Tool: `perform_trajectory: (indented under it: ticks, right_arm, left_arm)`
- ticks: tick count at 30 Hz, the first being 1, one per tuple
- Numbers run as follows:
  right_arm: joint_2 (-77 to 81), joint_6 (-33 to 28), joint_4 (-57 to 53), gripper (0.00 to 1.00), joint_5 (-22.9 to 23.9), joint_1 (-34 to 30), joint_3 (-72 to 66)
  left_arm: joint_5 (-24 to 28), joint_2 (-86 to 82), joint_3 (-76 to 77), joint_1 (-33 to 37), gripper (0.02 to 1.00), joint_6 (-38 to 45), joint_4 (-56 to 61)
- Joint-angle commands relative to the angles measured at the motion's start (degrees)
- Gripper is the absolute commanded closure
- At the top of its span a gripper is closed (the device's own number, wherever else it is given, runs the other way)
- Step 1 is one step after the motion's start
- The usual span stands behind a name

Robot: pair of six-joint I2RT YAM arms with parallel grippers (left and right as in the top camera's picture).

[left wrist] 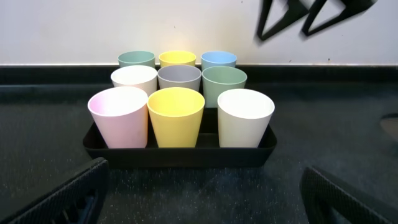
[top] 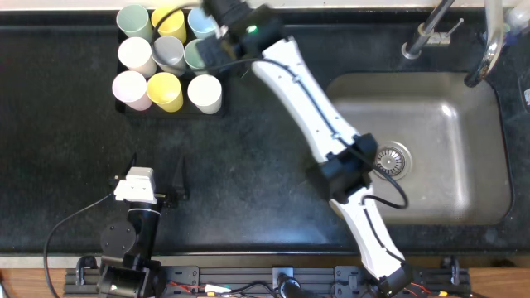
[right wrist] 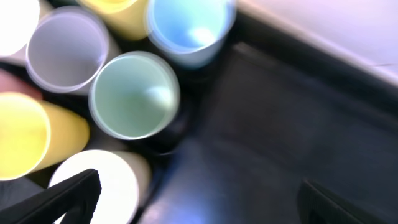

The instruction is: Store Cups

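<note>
A black tray (left wrist: pixel 180 155) at the counter's back left holds several upright cups in three rows. The front row is a pink cup (left wrist: pixel 119 115), a yellow cup (left wrist: pixel 176 115) and a white cup (left wrist: pixel 245 116). Behind them stand white, grey and green cups, and at the back a green cup, a yellow cup and a blue cup (right wrist: pixel 189 25). My right gripper (right wrist: pixel 199 199) hangs open and empty above the tray's back right corner, near the blue cup and a green cup (right wrist: pixel 134 94). My left gripper (left wrist: pixel 199 199) hangs open and empty above the counter in front of the tray.
A steel sink (top: pixel 431 149) with a faucet (top: pixel 431 33) takes up the right side. The right arm (top: pixel 306 99) stretches diagonally across the dark counter (top: pixel 66 149). A pale wall runs behind the tray.
</note>
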Motion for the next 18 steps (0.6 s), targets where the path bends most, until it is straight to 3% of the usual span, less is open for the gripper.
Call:
perform_trajectory:
  ticks: [1, 6, 10, 18]
  right_arm:
    - [-10.58, 1.11, -4.52, 0.003, 2.25, -6.73, 2.93]
    - [-23.67, 4.0, -6.49, 0.003, 8.44, -13.38, -8.7]
    - [-40.92, 7.02, -4.46, 0.005, 7.98, -16.11, -30.56]
    - [-78.16, 10.14, 13.35, 0.003, 7.63, -16.92, -80.26]
  left_arm:
    - [0.57, -0.72, -0.5, -0.26, 0.02, -0.42, 0.11]
    - [0.57, -0.72, -0.5, -0.26, 0.02, -0.42, 0.11]
    - [0.57, -0.72, -0.5, -0.26, 0.02, -0.42, 0.13]
    - [0.57, -0.72, -0.5, -0.26, 0.02, -0.42, 0.13]
